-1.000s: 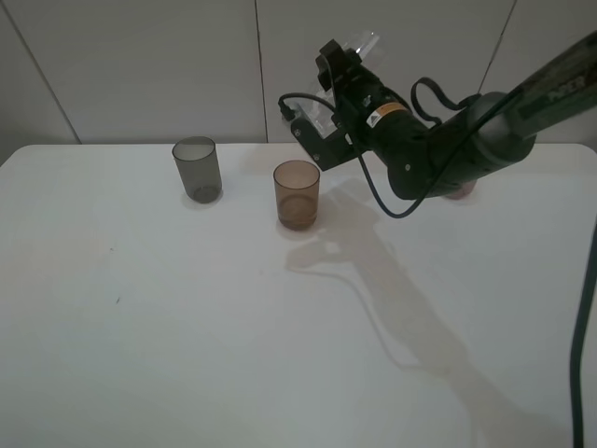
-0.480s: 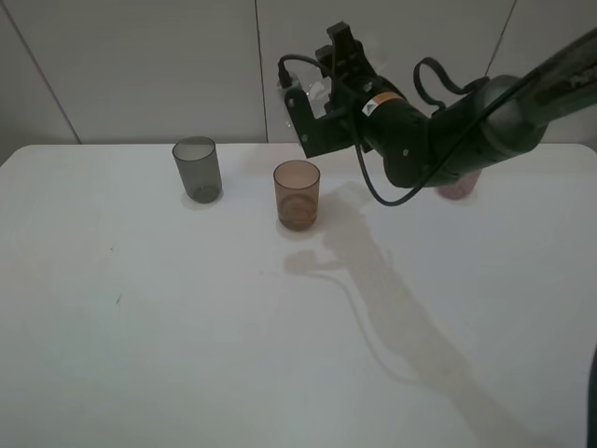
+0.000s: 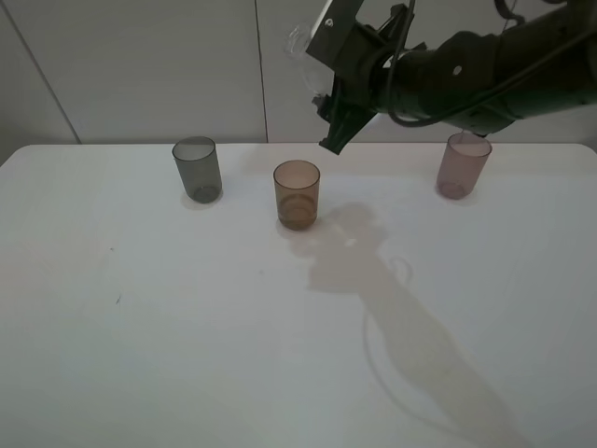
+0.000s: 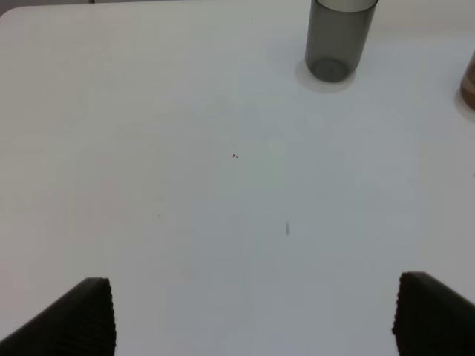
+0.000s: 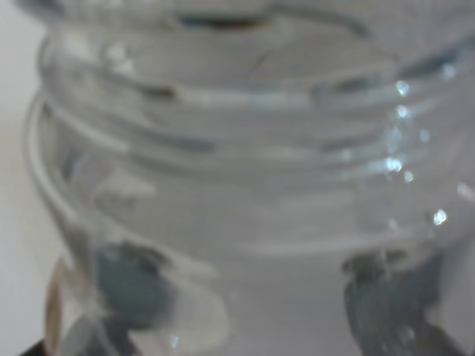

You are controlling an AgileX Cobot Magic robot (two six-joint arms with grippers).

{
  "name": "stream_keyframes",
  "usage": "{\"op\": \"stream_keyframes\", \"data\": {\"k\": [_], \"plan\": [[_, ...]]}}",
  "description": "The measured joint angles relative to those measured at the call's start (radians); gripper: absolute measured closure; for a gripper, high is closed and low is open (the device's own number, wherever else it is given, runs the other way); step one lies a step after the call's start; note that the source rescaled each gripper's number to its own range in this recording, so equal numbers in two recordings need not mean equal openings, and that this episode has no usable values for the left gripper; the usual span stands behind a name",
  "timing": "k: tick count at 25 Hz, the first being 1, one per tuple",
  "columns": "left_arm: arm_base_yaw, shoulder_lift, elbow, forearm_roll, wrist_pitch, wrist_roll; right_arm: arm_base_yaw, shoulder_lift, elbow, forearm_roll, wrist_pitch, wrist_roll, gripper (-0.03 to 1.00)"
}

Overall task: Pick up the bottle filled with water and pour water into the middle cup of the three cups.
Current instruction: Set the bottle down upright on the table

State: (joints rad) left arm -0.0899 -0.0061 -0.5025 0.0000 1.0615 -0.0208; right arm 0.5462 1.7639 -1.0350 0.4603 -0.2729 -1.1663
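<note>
Bottle [image 5: 237, 170] in R pincer [image 5: 251, 305]

Black rounded right arm [image 3: 485, 65] with black cable [image 3: 403, 21]; left end effector [image 4: 252, 319] fingers [image 4: 85, 319] ribbed black

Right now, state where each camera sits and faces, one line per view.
Exterior high: mounted high, looking down at the table with the grey cup, middle cup and pink cup; the right arm holds the bottle aloft near the middle cup.
Left wrist: on the left arm, facing across the table toward the grey cup; its fingers show spread open, empty.
Right wrist: on the right arm, close to the bottle's threaded neck, which fills the view.
Shared: exterior high and left wrist both show the grey cup.
</note>
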Motion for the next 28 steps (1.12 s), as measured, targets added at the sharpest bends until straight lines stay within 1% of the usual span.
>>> {"op": "stream_keyframes", "data": {"k": [2,3,5,8,10,12,14,16,20,24,28], "plan": [[0.0,0.0,0.0,0.0,0.0,0.0,-0.003,-0.036,0.031,-0.026,0.032,0.197,0.96],[0.0,0.0,0.0,0.0,0.0,0.0,-0.003,-0.047,0.054,-0.046,0.037,0.273,0.96],[0.0,0.0,0.0,0.0,0.0,0.0,-0.01,-0.067,0.102,-0.093,0.039,0.446,0.96],[0.0,0.0,0.0,0.0,0.0,0.0,-0.02,-0.071,0.182,-0.18,0.026,0.677,0.96],[0.0,0.0,0.0,0.0,0.0,0.0,-0.022,-0.071,0.246,-0.228,-0.016,0.803,0.96],[0.0,0.0,0.0,0.0,0.0,0.0,-0.022,-0.07,0.308,-0.251,-0.121,0.891,0.96],[0.0,0.0,0.0,0.0,0.0,0.0,-0.022,-0.06,0.374,-0.246,-0.248,0.927,0.96],[0.0,0.0,0.0,0.0,0.0,0.0,-0.022,-0.033,0.427,-0.217,-0.386,0.94,0.96],[0.0,0.0,0.0,0.0,0.0,0.0,-0.023,0.055,0.501,-0.18,-0.588,0.947,0.96],[0.0,0.0,0.0,0.0,0.0,0.0,-0.023,0.155,0.512,-0.174,-0.707,0.947,0.96],[0.0,0.0,0.0,0.0,0.0,0.0,-0.023,0.247,0.512,-0.187,-0.795,0.957,0.96]]}}
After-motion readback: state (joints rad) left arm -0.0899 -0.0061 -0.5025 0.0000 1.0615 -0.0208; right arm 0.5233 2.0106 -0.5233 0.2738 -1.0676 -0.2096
